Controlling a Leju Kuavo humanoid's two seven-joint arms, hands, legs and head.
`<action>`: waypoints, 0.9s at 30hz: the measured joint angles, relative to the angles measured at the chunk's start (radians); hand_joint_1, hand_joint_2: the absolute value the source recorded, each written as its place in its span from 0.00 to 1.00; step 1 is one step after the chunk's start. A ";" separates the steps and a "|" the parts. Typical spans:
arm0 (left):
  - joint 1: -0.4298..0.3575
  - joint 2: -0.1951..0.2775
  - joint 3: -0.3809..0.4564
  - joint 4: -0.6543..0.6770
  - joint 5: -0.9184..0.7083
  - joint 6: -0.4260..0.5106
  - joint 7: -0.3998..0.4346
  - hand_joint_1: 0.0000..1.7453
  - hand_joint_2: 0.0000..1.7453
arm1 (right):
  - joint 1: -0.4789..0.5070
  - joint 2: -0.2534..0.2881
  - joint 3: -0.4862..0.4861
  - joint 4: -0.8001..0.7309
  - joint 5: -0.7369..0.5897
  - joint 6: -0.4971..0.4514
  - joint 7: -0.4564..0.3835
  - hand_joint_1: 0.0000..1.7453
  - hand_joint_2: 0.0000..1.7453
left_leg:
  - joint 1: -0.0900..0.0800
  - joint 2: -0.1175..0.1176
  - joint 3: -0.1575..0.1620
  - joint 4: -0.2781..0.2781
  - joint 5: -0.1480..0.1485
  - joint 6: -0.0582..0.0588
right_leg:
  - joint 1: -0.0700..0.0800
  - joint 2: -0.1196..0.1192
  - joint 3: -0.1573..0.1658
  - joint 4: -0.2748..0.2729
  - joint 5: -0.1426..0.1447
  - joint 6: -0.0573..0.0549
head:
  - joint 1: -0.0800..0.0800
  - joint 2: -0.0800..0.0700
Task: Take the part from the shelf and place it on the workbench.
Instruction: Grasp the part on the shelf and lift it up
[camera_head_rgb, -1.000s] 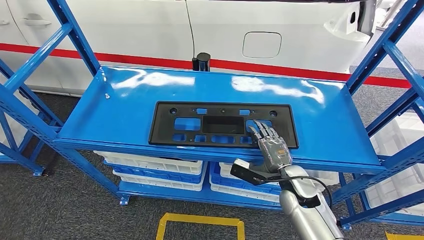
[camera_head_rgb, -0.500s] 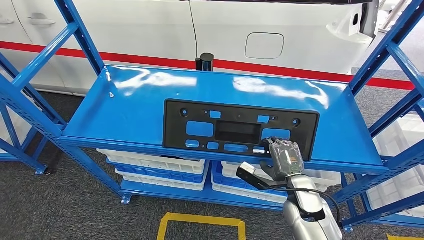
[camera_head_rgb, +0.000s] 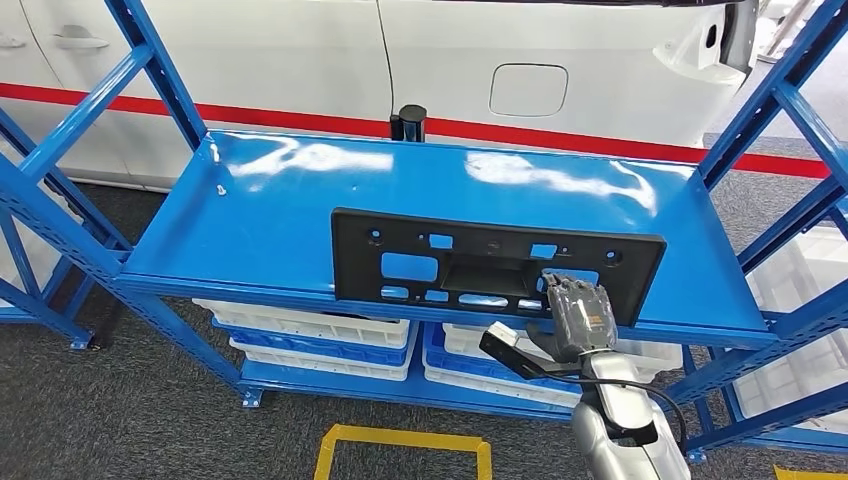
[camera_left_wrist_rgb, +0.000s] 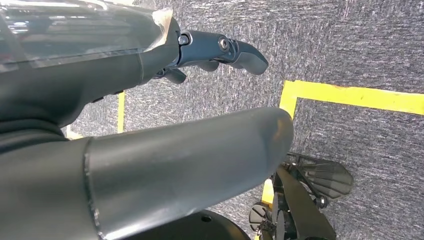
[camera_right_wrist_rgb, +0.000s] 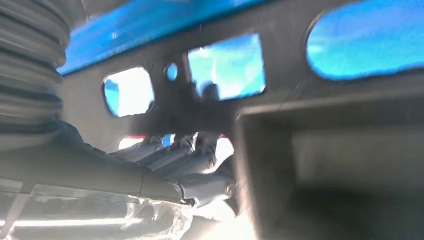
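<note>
Part (camera_head_rgb: 495, 265), a black plastic panel with rectangular cut-outs, stood tilted up on its long edge near the front edge of the blue shelf (camera_head_rgb: 300, 215), right of centre. Right hand (camera_head_rgb: 578, 318) gripped the panel's lower right portion, fingers (camera_right_wrist_rgb: 192, 160) curled through a cut-out, at the shelf's front edge. Left hand (camera_left_wrist_rgb: 150, 115) hung over grey carpet with yellow floor tape (camera_left_wrist_rgb: 350, 95), holding nothing, fingers apart. White crates (camera_head_rgb: 310, 335) sat on the level below. A white car body (camera_head_rgb: 450, 60) stood behind the shelf.
</note>
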 joint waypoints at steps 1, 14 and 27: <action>0.000 0.000 0.000 0.000 0.000 0.000 0.000 0.00 0.00 | 0.002 0.000 -0.001 -0.008 0.011 -0.005 0.003 0.00 1.00 | 0.000 0.000 0.000 0.000 0.000 0.000 | 0.000 0.000 0.000 0.000 0.000 0.000 | 0.000 0.000; 0.000 -0.004 0.000 0.000 0.000 0.000 -0.001 0.00 0.00 | 0.023 -0.006 -0.025 -0.137 0.055 -0.026 0.032 0.00 1.00 | 0.000 0.004 -0.006 0.000 0.000 0.000 | 0.000 0.002 0.001 0.000 0.002 0.002 | 0.000 0.000; -0.001 -0.005 0.000 0.000 0.000 0.000 -0.001 0.00 0.00 | 0.022 -0.009 -0.028 -0.156 0.055 -0.027 0.032 0.00 1.00 | 0.002 0.004 -0.006 0.000 -0.001 -0.002 | 0.001 0.002 0.001 0.000 0.001 0.002 | 0.000 0.000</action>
